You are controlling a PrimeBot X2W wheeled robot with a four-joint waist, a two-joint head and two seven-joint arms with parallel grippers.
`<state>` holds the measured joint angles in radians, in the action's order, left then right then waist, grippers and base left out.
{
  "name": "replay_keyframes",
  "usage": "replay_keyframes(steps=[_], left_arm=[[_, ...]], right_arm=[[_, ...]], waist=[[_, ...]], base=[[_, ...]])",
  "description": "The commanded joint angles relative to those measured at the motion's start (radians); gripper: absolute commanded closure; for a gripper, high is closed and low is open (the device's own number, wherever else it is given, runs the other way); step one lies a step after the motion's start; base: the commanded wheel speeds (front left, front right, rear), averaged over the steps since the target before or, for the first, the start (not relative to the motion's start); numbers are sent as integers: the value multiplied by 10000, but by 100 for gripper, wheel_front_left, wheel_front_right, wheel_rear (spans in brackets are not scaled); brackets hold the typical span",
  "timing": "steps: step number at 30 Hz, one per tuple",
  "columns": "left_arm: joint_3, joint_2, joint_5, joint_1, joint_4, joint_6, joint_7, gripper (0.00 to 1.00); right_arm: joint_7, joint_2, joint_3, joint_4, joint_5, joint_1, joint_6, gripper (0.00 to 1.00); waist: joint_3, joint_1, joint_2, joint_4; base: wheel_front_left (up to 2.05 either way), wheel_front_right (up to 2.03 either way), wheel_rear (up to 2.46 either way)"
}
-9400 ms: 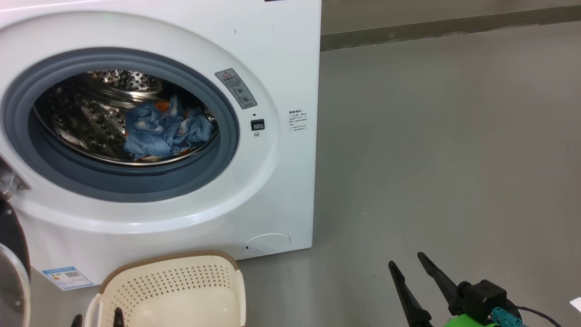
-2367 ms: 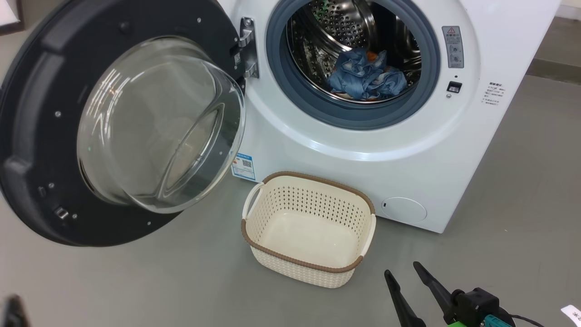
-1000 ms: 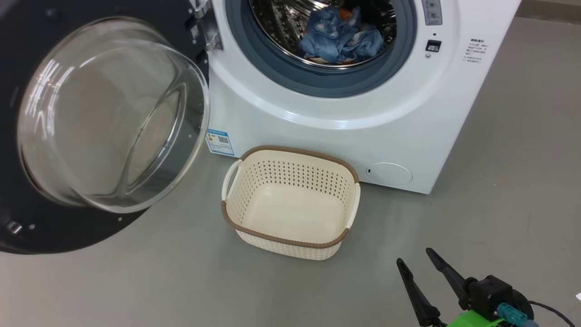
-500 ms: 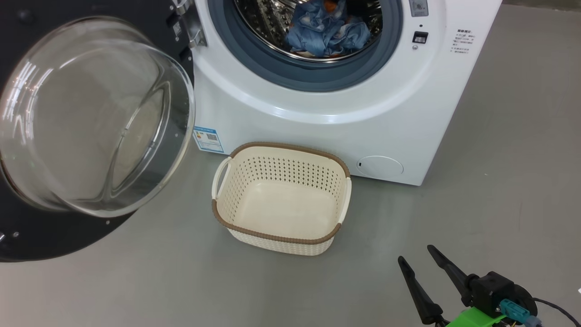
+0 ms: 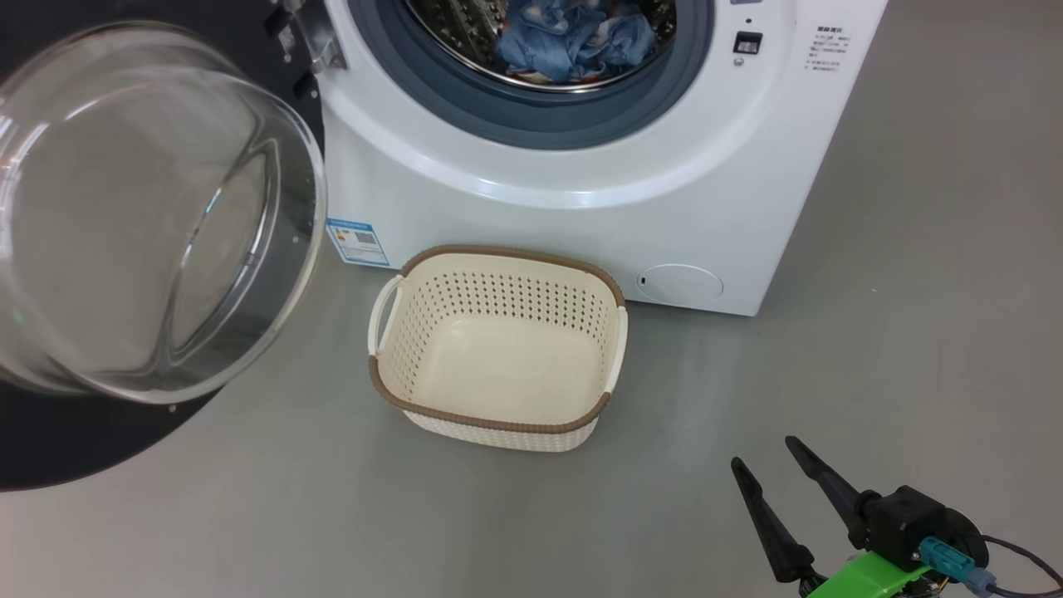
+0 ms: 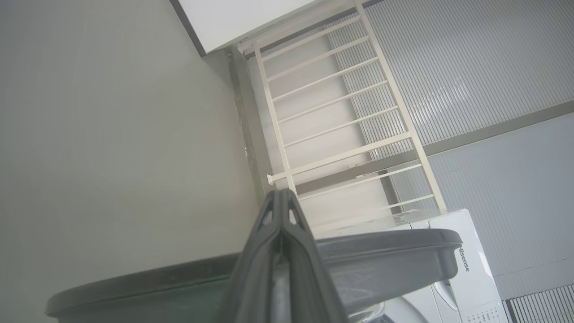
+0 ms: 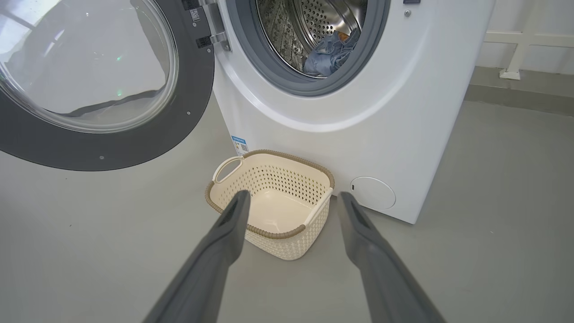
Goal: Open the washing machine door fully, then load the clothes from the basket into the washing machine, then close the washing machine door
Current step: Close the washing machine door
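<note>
The basket (image 5: 490, 422) lies empty on the floor (image 5: 913, 291) by the washing machine (image 5: 581, 224), clothes (image 5: 573, 37) in the drum (image 7: 309, 27), so it's door-closing time: left hand (image 6: 280, 194), pinched shut, seems to sit behind the open washing machine door (image 5: 158, 208) and must push it home; right hand (image 5: 762, 451) gapes wide, idle.

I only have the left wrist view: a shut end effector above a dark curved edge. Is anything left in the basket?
Observer: No, the basket is empty.
Operator: Where are the clothes, then?
Observer: The blue clothes lie inside the steel drum.
Operator: And the right end effector?
Observer: The right end effector is open, holds nothing and points toward the basket.
</note>
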<state>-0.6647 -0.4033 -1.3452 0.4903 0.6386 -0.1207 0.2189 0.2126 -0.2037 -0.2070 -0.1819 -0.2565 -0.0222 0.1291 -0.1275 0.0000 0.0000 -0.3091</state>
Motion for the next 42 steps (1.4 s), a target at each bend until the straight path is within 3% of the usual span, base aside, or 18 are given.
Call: replay_keyframes(steps=[1, 21, 42], left_arm=[[-127, -566, -120, -19, -318, -99, -11, 100], [85, -604, -393, -11, -130, -99, -21, 100], [487, -511, -1547, -449, -738, -57, 2693, 100]], right_arm=[[10, -79, -151, 277, -16, -289, 16, 0], [-40, -125, -48, 440, 49, -384, 16, 0], [-30, -85, -135, 267, -89, -413, 16, 0]], waist=[[-77, 0, 0, 67], [-535, 0, 0, 219], [-527, 0, 0, -20]], base=[[0, 0, 0], [0, 0, 0], [0, 0, 0]])
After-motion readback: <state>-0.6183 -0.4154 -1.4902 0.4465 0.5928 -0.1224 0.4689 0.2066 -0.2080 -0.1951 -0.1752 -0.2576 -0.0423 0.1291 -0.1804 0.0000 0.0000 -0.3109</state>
